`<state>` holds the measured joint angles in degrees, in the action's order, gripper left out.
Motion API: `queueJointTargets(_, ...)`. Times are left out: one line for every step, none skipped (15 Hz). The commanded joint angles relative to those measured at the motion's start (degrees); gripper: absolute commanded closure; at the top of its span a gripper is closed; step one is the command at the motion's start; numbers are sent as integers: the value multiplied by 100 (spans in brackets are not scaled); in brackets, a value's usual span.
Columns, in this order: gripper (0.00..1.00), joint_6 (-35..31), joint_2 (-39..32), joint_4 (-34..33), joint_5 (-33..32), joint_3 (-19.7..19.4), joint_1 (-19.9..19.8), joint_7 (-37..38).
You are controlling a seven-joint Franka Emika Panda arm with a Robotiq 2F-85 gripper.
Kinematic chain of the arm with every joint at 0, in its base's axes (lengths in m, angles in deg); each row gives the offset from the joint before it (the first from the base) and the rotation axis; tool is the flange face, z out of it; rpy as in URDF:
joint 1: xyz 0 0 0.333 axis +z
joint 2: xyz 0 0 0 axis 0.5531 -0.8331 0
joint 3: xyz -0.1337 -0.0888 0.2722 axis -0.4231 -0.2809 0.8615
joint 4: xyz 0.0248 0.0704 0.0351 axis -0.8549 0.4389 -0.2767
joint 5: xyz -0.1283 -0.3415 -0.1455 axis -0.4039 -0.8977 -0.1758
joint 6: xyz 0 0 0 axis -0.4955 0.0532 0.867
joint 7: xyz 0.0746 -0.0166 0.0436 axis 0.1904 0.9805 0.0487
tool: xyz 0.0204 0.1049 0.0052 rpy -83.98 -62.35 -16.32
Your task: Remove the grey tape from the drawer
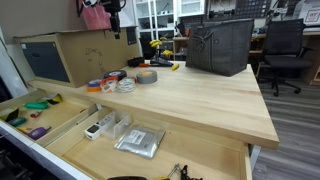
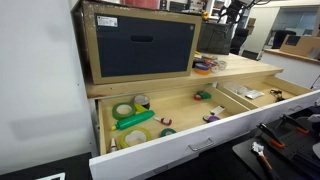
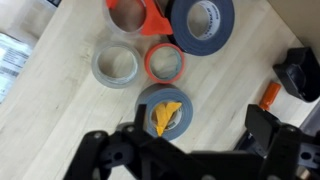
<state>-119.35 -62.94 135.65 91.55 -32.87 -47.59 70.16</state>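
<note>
Item: grey tape (image 3: 148, 100). Location: flat on the worktop (image 3: 50, 110), lower centre of my wrist view, just below an orange roll (image 3: 165, 62); not in the drawer (image 1: 70, 150). Yellow scrap (image 3: 165, 116) in its core. Handling, as I judge it: rigid, fairly light, with matte sides that grip well. I would pinch across the outer rim. Claw (image 3: 178, 135): spread, empty, above it.

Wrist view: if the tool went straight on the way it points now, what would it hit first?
Most likely the grey tape, lying flat on the bench top straight ahead of the open tool. Depth is hard to judge here, so it might instead meet the bare wood just beside the roll.
</note>
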Motion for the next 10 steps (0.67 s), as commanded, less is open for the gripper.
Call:
queueJointTargets(0, -46, 834, 1404, -356, -23, 83, -709)
queueJointTargets(0, -187, 953, 1684, -469, -20, 114, -860)
queueJointTargets(0, -317, 1067, 1956, -563, -9, 142, -1002)
queueJointTargets(0, -509, 1182, 2230, -660, 2, 176, -1129)
queueJointTargets(0, -662, 1297, 2504, -705, 26, 192, -1286)
queueJointTargets(0, -813, 1403, 2752, -610, -224, 416, -1560)
queueJointTargets(0, -923, 1522, 3041, -590, -206, 444, -1826)
queueJointTargets(0, -1057, 1640, 3319, -577, -216, 494, -2063)
queueJointTargets(0, -1165, 1765, 3599, -606, -234, 553, -2235)
queueJointTargets(0, -1368, 1882, 3890, -591, -234, 590, -2453)
